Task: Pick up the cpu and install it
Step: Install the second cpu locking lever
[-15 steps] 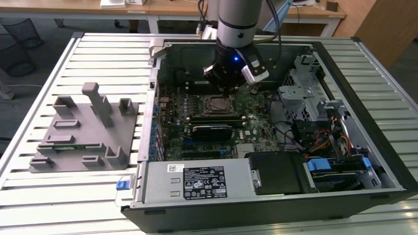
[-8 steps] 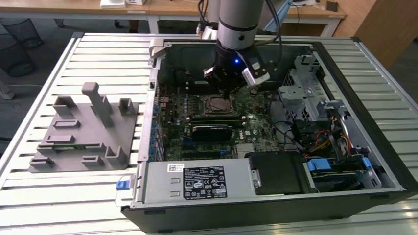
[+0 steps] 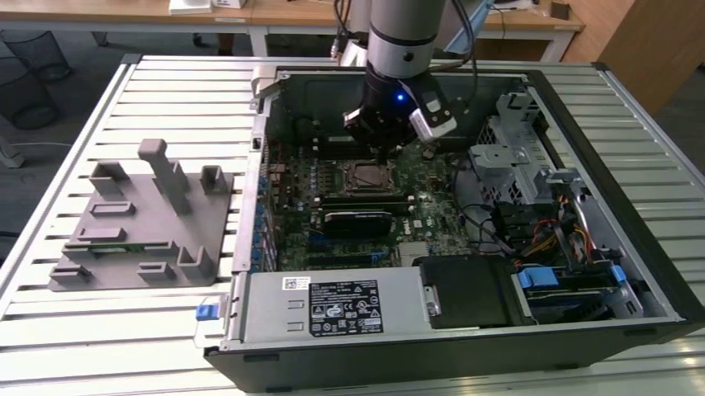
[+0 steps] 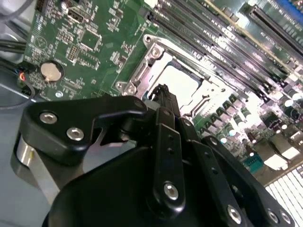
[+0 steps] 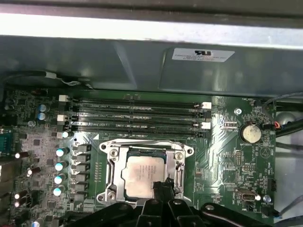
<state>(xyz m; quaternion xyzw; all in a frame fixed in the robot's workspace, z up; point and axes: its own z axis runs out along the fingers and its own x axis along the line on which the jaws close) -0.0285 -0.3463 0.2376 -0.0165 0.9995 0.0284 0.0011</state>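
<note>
Your pincer [image 5: 161, 187], which is shut, hangs over the cpu [image 5: 142, 175] lying in the socket [image 5: 110, 153] just beneath its tips; a sideways nudge could skew the chip and bend contacts.

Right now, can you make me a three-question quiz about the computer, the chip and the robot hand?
1. Where is the chip?
A. in the metal frame on the green board
B. on the grey stand
C. on the slatted table

2. How many round silver batteries sit on the green board?
A. one
B. three
C. five

3. Where is the end effector?
A. inside the open computer case, over the frame
B. over the grey stand
C. outside the case

Answers: 1 A, the first wrist view shows the pale square lying in the metal frame. 2 A, one round battery shows there. 3 A, the exterior view shows it inside the computer case.
</note>
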